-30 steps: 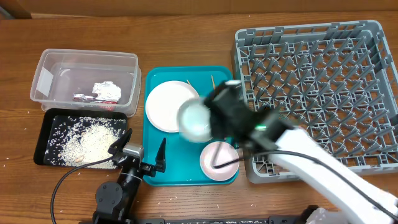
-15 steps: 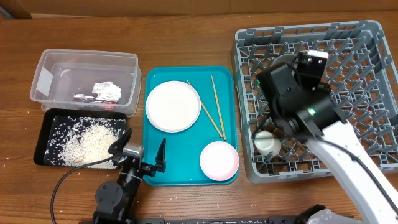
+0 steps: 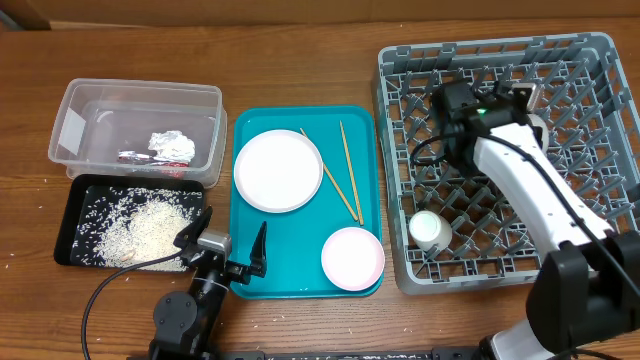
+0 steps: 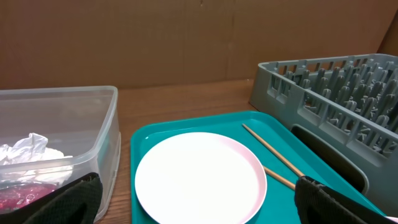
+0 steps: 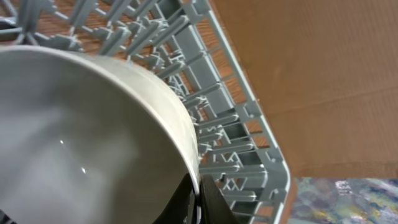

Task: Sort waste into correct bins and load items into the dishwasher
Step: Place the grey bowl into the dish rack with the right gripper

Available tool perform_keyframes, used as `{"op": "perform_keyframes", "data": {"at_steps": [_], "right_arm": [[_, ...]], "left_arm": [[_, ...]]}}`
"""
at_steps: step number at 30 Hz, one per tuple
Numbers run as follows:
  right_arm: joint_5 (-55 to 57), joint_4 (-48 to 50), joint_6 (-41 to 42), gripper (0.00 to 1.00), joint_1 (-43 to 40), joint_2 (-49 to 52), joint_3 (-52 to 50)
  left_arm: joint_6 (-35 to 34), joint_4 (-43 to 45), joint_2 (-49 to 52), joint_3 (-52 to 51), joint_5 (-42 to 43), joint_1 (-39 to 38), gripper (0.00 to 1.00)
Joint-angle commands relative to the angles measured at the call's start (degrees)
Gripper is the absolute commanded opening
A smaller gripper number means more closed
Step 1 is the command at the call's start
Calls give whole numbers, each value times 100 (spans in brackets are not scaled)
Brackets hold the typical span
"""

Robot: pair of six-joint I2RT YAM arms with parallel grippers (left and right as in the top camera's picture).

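Note:
My right gripper [image 5: 198, 184] is shut on the rim of a white bowl [image 5: 81, 130], which fills the right wrist view on edge among the pegs of the grey dishwasher rack [image 5: 249, 118]. From overhead, that gripper [image 3: 458, 110] hangs over the rack's [image 3: 590, 60] far middle. A small white cup [image 3: 430, 230] sits in the rack's near left corner. The white plate [image 3: 277, 170], two chopsticks [image 3: 348, 175] and a small pink plate lie on the teal tray [image 3: 300, 270]. My left gripper [image 3: 222, 245] stands open at the tray's near left edge, and in its wrist view [image 4: 199, 208] faces the plate [image 4: 199, 177].
The clear tub [image 3: 85, 100] holds crumpled wrapper scraps [image 3: 170, 146] at the far left. Just in front of it, the black tray [image 3: 72, 205] holds a heap of rice [image 3: 150, 230]. A few grains lie loose on the wooden table [image 3: 30, 185].
My right arm has carried the bowl from above the teal tray to the far middle of the rack. The chopsticks and the cup now show. The left arm has not moved.

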Motion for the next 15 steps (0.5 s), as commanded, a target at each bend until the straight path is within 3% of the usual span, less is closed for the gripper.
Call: {"op": "perform_keyframes", "data": {"at_steps": [1,3,6,10,15], "right_arm": [[-389,-81,122,5,341,24,116],[-389,-214,125,8,597,24,116],[-389,-328,127,6,678,24,116],[-396,-857,846,4,789,24,118],[-925,-1158,1073,15,922,-24,162]], "left_arm": [[125,22,-59,-46,-42,57,100],[125,22,-59,-46,-42,57,100],[125,22,-59,-46,-42,57,100],[125,22,-59,-46,-42,57,100],[125,22,-59,-46,-42,57,100]]}}
